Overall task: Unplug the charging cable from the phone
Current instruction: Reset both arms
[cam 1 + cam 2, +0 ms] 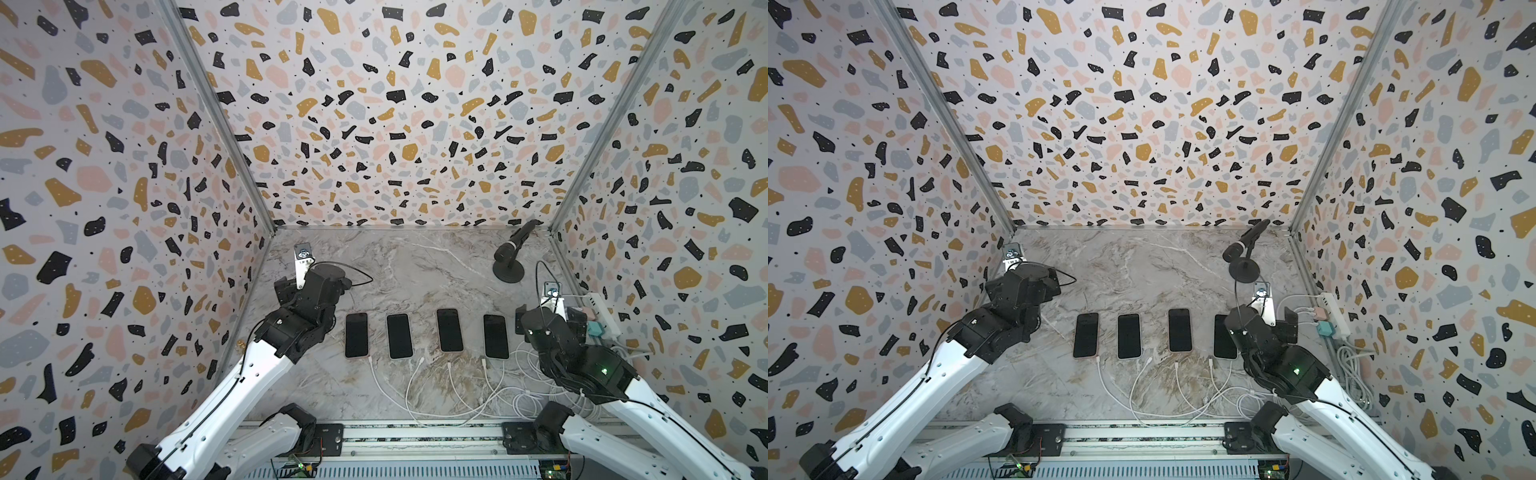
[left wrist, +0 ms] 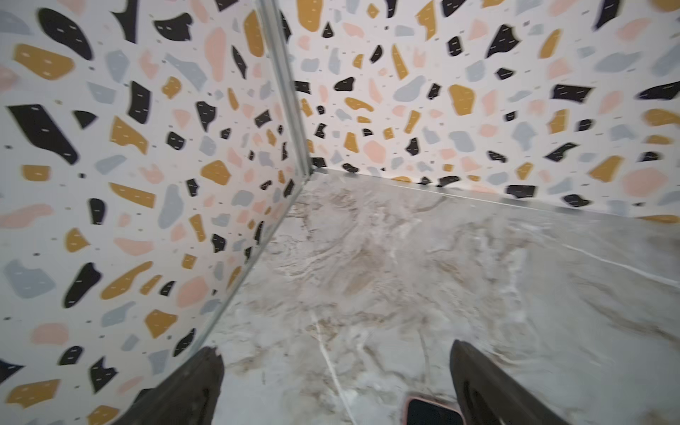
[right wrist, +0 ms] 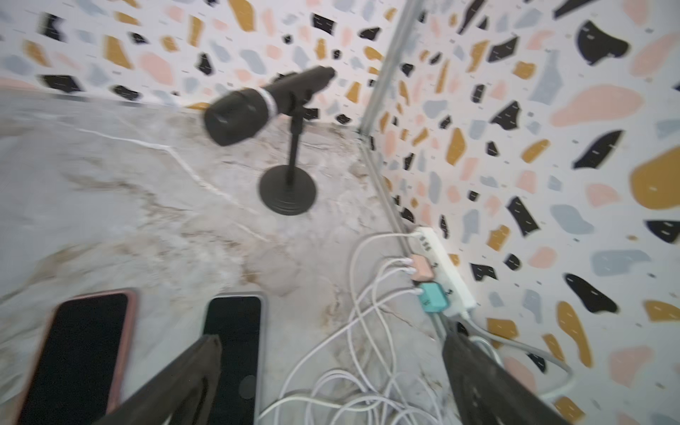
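Note:
Several dark-screened phones lie in a row on the marble table (image 1: 415, 270); the leftmost phone (image 1: 356, 336) (image 1: 1086, 335) has a pink case. White charging cables (image 1: 415, 399) (image 1: 1142, 395) run from near the phones' front edges to the right. One plug end (image 1: 449, 365) lies clearly apart from its phone; the rest I cannot tell. My left gripper (image 1: 316, 286) (image 2: 335, 349) stands open and empty behind the leftmost phone (image 2: 434, 412), facing the back left corner. My right gripper (image 1: 548, 320) (image 3: 331, 336) is open and empty above the rightmost phone (image 3: 235, 349) and the cable tangle (image 3: 368, 331).
A black microphone on a round stand (image 1: 509, 253) (image 3: 254, 106) occupies the back right. A white power strip (image 1: 1335, 313) (image 3: 445, 268) with pink and teal chargers (image 3: 434, 296) lies along the right wall. Patterned walls close in on three sides.

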